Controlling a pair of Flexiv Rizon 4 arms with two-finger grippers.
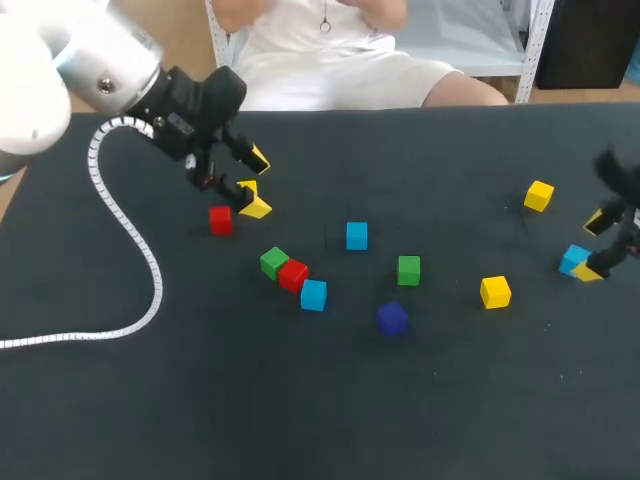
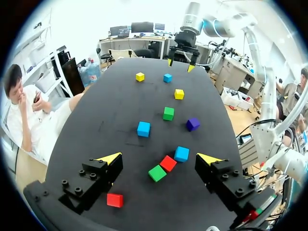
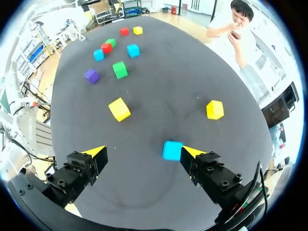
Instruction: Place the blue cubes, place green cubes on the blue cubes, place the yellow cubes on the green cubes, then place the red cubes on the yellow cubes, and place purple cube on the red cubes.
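Watching the head feed, I have my left gripper point(image 1: 252, 185) hanging over the far left part of the worktop point(image 1: 200, 400), its fingers spread wide with nothing in them. A lone red cube point(image 1: 220, 220) sits just beside it, toward the left edge; the left wrist feed puts that cube outside one finger, not between the two. The arm's white cable point(image 1: 130, 240) trails down across the left side of the worktop. Near the middle, a tight diagonal row runs toward the near edge: the row's green cube point(image 1: 273, 262), the row's red cube point(image 1: 292, 274) and the row's blue cube point(image 1: 313, 295). A middle blue cube point(image 1: 356, 236) stands alone a little toward the far edge. A single green cube point(image 1: 408, 270) lies to its right, and the purple cube point(image 1: 391, 318) sits nearer the near edge. The nearer yellow cube point(image 1: 495, 292) is right of the single green cube, and the far yellow cube point(image 1: 538, 195) is up toward the right edge. My right gripper point(image 1: 595, 247) is at the right edge, fingers released and wide. The right-hand blue cube point(image 1: 574, 259) sits on the worktop well below them, so it is not gripped. No cube is stacked on another yet.
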